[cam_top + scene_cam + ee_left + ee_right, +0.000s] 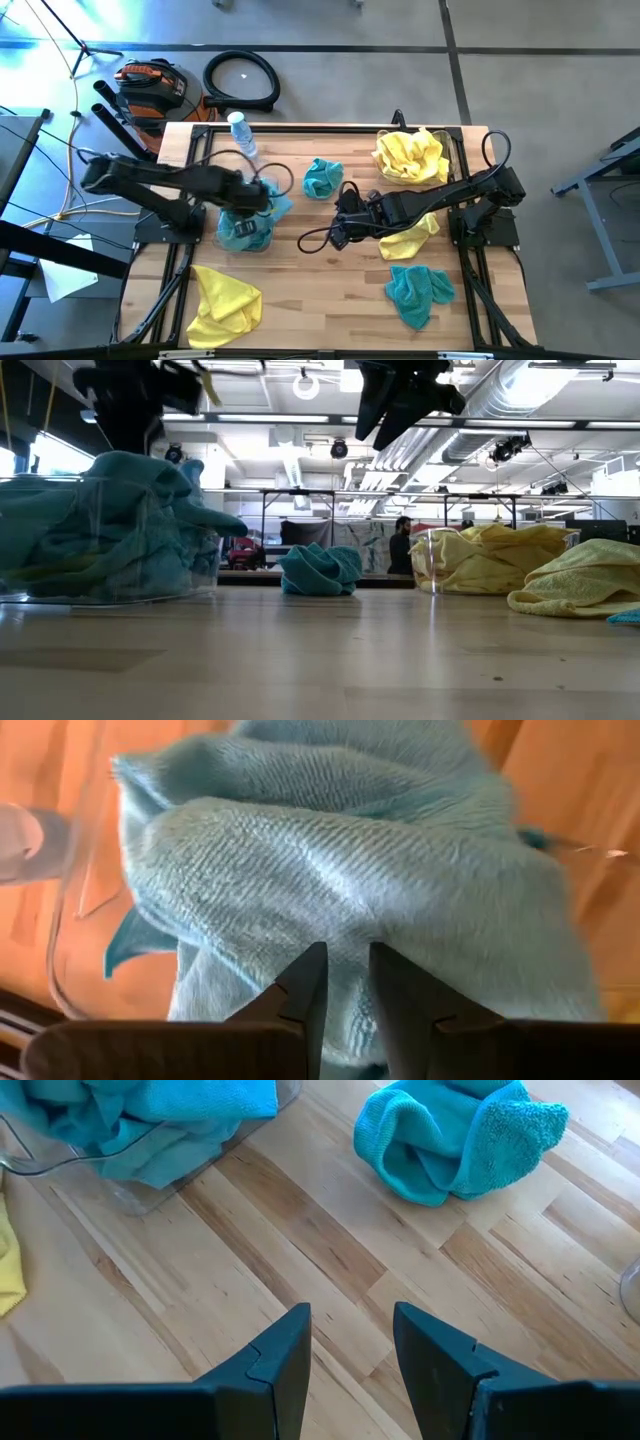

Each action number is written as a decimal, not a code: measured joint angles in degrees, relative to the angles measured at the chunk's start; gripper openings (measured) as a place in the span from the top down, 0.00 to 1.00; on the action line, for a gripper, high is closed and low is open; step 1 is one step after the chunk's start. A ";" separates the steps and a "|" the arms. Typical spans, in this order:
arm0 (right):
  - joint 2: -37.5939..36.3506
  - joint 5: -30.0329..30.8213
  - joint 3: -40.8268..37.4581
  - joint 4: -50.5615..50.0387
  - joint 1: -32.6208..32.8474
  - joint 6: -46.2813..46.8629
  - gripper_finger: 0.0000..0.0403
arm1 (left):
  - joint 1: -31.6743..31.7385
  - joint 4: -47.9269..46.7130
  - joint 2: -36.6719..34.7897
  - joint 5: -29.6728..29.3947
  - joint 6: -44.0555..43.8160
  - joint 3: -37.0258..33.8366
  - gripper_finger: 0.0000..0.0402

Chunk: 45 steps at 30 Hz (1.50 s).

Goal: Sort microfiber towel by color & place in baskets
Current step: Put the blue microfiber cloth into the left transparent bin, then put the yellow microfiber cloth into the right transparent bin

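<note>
Beneath the left gripper (345, 982), nearly closed on a teal towel, teal fuzzy towels (245, 225) are heaped in a clear plastic bin (205, 565). Ahead of the right gripper (350, 1342), spread and empty, a loose teal cloth (455, 1140) is left unsorted; more cloths remain around it.

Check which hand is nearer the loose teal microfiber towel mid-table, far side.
Right hand, just beside the loose teal microfiber towel. Left hand sits farther off, over the teal-filled clear plastic basket.

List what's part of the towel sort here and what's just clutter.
Job: teal towels; yellow towels; teal basket; yellow basket; left gripper; right gripper.
Clutter: water bottle; hose coil; vacuum.
</note>
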 joint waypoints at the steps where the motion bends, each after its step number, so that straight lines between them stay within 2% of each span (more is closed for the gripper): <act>1: 0.00 -0.01 0.00 -0.02 0.01 0.01 0.65 | 0.63 0.00 1.58 0.16 1.52 0.00 0.84; 6: 0.00 0.01 -0.02 -0.03 0.14 0.01 0.65 | 2.89 3.00 6.02 0.15 7.03 -1.34 0.84; 16: 0.00 -0.01 -0.02 -0.06 1.63 0.01 0.65 | 10.14 25.01 -1.04 13.32 9.07 -19.47 0.84; 23: 0.00 0.01 -0.02 -0.06 1.12 -0.33 0.65 | 13.39 28.93 -0.63 16.41 8.37 -23.78 0.84; 29: 0.00 0.01 -0.02 -0.10 1.12 -0.42 0.65 | 13.63 26.07 -1.99 16.00 6.83 -21.54 0.84; 36: 0.00 -0.25 -0.02 -0.64 0.72 -0.42 0.65 | 13.57 13.35 -7.89 15.31 5.88 -12.03 0.84; 39: 0.00 -0.35 -0.02 -1.33 0.15 0.10 0.65 | 13.57 11.25 -11.23 15.11 5.13 -8.40 0.84; 45: 0.00 -0.67 -0.02 -11.74 -1.18 11.90 0.65 | 13.45 11.26 -18.13 14.81 1.81 -5.03 0.84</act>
